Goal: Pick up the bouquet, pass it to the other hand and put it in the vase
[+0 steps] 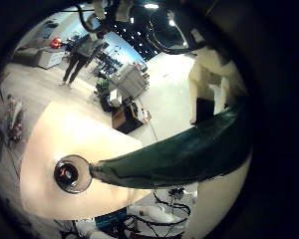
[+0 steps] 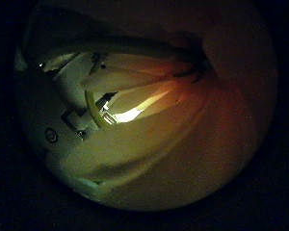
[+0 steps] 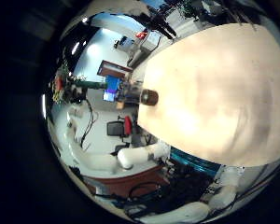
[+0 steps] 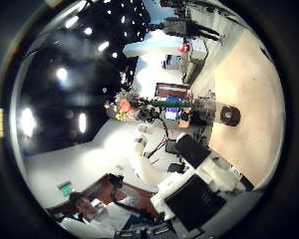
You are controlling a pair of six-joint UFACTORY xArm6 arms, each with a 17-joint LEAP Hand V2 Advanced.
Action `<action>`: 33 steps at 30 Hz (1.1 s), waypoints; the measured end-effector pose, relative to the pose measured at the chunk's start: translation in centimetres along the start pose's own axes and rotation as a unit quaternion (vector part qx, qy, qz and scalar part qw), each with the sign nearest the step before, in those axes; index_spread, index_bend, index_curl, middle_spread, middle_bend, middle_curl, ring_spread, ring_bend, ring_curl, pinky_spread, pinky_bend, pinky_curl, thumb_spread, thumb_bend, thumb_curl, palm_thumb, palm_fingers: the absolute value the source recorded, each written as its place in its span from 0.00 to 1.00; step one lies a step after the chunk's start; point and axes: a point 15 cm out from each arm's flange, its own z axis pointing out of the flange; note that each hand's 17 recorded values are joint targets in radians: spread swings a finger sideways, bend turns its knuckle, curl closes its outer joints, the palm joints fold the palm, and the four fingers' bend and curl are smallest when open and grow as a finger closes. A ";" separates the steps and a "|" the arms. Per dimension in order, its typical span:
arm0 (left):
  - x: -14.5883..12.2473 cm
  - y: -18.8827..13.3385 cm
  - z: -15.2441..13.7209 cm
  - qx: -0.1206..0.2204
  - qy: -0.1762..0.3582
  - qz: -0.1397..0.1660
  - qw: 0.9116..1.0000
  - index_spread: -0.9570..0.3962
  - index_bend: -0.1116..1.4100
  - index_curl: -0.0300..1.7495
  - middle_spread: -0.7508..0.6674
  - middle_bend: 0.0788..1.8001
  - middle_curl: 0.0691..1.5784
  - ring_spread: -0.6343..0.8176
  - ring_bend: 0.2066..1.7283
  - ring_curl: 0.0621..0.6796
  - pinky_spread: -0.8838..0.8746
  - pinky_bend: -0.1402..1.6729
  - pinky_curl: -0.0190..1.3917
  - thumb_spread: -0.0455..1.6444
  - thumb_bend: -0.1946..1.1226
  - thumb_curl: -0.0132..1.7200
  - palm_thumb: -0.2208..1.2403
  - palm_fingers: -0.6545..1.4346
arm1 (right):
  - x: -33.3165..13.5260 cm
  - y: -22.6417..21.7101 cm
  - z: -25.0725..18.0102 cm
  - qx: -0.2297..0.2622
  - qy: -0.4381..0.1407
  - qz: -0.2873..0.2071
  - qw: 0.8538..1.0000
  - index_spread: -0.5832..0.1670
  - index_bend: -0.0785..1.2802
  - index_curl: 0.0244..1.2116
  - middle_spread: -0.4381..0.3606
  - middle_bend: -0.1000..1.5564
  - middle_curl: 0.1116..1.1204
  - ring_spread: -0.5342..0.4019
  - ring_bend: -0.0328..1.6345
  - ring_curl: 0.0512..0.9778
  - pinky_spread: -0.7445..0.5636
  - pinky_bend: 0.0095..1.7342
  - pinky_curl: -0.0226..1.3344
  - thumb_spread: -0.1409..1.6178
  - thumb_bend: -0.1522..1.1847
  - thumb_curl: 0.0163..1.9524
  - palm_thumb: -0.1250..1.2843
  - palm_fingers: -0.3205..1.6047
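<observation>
The vase (image 1: pixel 72 174) stands on the table (image 1: pixel 50 134). The bouquet (image 1: pixel 189 149) slants down to it from the left hand (image 1: pixel 214 85), stem end right at the vase's mouth (in or just over it, I cannot tell), blooms away from the vase. The right hand (image 4: pixel 204 189) is apart from the vase. The left hand's fingers are curled around the bouquet; the right hand's finger posture cannot be made out.
</observation>
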 end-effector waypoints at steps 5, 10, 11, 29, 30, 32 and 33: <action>-0.3 0.2 -0.1 -0.008 -0.008 -0.008 1.000 0.14 0.44 0.74 0.20 0.67 0.54 0.17 0.87 0.86 0.24 0.87 0.56 0.66 0.14 0.46 0.82 0.83 | 0.5 0.0 0.1 -0.001 -0.004 0.001 1.000 0.28 0.18 0.23 0.63 0.21 0.22 0.79 0.37 0.18 0.93 0.37 0.24 0.64 0.10 0.26 0.61 0.22; -1.6 0.0 -0.1 -0.012 -0.017 -0.013 1.000 0.14 0.43 0.75 0.20 0.67 0.54 0.17 0.87 0.86 0.24 0.87 0.57 0.66 0.14 0.46 0.82 0.83 | 0.9 0.2 0.0 0.002 -0.004 0.006 1.000 0.27 0.17 0.22 0.63 0.20 0.22 0.79 0.36 0.17 0.93 0.37 0.23 0.64 0.10 0.26 0.61 0.23; -1.9 0.1 0.0 -0.015 -0.020 -0.016 1.000 0.14 0.43 0.75 0.20 0.67 0.54 0.17 0.87 0.86 0.24 0.86 0.57 0.66 0.14 0.46 0.82 0.83 | 0.9 0.2 0.0 0.002 -0.004 0.005 1.000 0.27 0.17 0.22 0.63 0.20 0.22 0.79 0.36 0.17 0.93 0.37 0.23 0.64 0.10 0.26 0.61 0.23; -7.0 -0.3 0.6 -0.028 -0.020 -0.057 0.998 0.13 0.39 0.78 0.19 0.66 0.55 0.17 0.87 0.86 0.23 0.85 0.60 0.67 0.14 0.46 0.82 0.83 | 0.4 0.3 0.0 0.003 0.006 -0.005 1.000 0.27 0.17 0.21 0.63 0.19 0.23 0.80 0.35 0.17 0.93 0.37 0.22 0.64 0.10 0.26 0.61 0.25; -7.2 -0.3 0.5 -0.028 -0.019 -0.059 0.998 0.13 0.39 0.78 0.19 0.66 0.55 0.17 0.87 0.86 0.23 0.85 0.60 0.67 0.14 0.46 0.83 0.83 | 0.4 0.3 0.0 0.003 0.006 -0.005 1.000 0.27 0.17 0.21 0.63 0.19 0.23 0.80 0.35 0.17 0.93 0.37 0.22 0.64 0.10 0.26 0.61 0.25; -7.3 -0.2 0.7 -0.032 -0.019 -0.061 0.997 0.13 0.39 0.79 0.19 0.66 0.55 0.17 0.86 0.86 0.23 0.85 0.60 0.67 0.14 0.46 0.83 0.83 | 0.5 0.4 0.0 0.004 0.006 -0.004 1.000 0.27 0.18 0.21 0.63 0.19 0.23 0.80 0.35 0.17 0.94 0.37 0.22 0.64 0.10 0.26 0.61 0.25; -7.4 -0.3 0.8 -0.033 -0.019 -0.061 0.997 0.13 0.39 0.79 0.19 0.66 0.55 0.17 0.86 0.86 0.23 0.85 0.60 0.67 0.14 0.46 0.83 0.83 | 0.5 0.4 0.0 0.004 0.006 -0.005 1.000 0.27 0.17 0.21 0.63 0.19 0.23 0.80 0.35 0.17 0.94 0.37 0.22 0.64 0.10 0.26 0.61 0.25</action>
